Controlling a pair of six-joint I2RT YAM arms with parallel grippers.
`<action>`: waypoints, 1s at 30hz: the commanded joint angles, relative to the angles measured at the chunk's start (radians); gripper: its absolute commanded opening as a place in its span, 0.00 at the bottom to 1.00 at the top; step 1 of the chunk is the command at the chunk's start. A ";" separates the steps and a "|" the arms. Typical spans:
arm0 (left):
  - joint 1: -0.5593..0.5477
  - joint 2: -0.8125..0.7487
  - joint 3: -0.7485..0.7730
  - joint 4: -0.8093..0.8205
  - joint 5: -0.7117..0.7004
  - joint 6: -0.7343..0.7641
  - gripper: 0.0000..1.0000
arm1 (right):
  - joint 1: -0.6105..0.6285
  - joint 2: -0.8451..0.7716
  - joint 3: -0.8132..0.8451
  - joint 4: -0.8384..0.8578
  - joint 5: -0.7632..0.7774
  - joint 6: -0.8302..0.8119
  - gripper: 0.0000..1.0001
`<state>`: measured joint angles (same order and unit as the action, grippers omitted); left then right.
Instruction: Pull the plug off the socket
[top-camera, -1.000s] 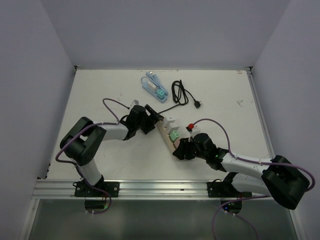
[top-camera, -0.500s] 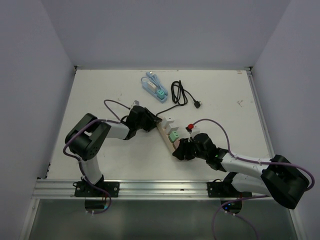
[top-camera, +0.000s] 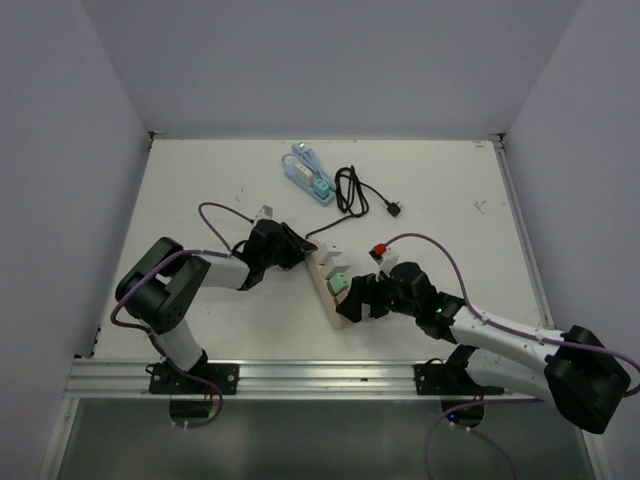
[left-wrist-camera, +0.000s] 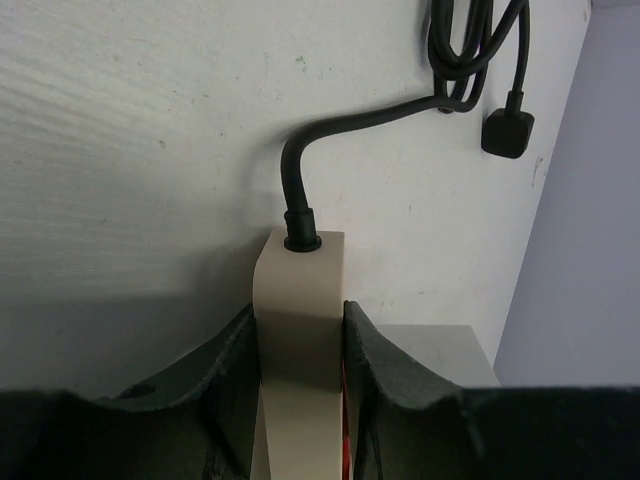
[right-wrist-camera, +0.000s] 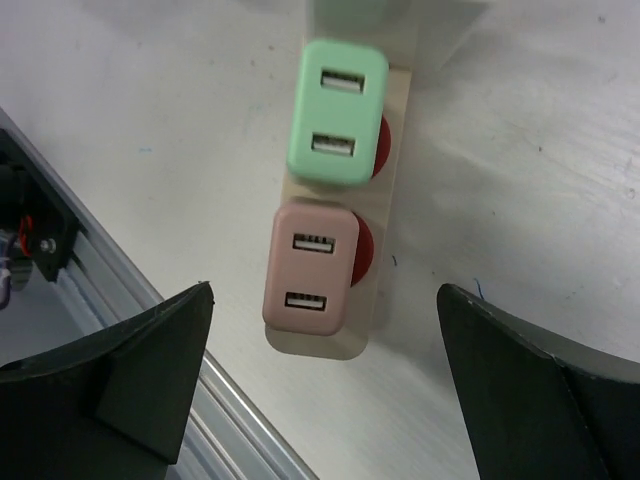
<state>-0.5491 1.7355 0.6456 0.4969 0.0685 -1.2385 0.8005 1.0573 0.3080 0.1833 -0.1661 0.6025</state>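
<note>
- At the middle of the desk (top-camera: 200, 190), the left hand (left-wrist-camera: 300, 390) is clenching the far end of the power strip (left-wrist-camera: 300, 300), beside its black cord (left-wrist-camera: 340, 120).
- Right hand (right-wrist-camera: 325, 330) is hanging spread open over the pink plug (right-wrist-camera: 310, 270), which is sitting in the strip's nearest socket beside a green plug (right-wrist-camera: 337, 98).
- Compared with a second ago, the strip's near end is lying further left.

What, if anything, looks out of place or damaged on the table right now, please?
Nothing looks damaged or spilled. The only oddity is the power strip, lying diagonally to the table edges with the left gripper clamped on its cord end; its black cable sits loosely coiled.
</note>
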 joint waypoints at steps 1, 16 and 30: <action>0.009 -0.092 -0.041 -0.036 -0.044 0.108 0.00 | 0.005 -0.077 0.092 -0.160 0.014 -0.044 0.99; 0.009 -0.321 -0.176 -0.152 -0.045 0.152 0.00 | 0.005 0.116 0.502 -0.389 0.105 0.069 0.99; 0.012 -0.312 -0.238 -0.031 -0.003 0.132 0.00 | 0.003 0.460 0.698 -0.351 0.083 0.157 0.99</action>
<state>-0.5438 1.4467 0.4313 0.3771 0.0479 -1.1149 0.8005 1.4925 0.9504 -0.1883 -0.0772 0.7418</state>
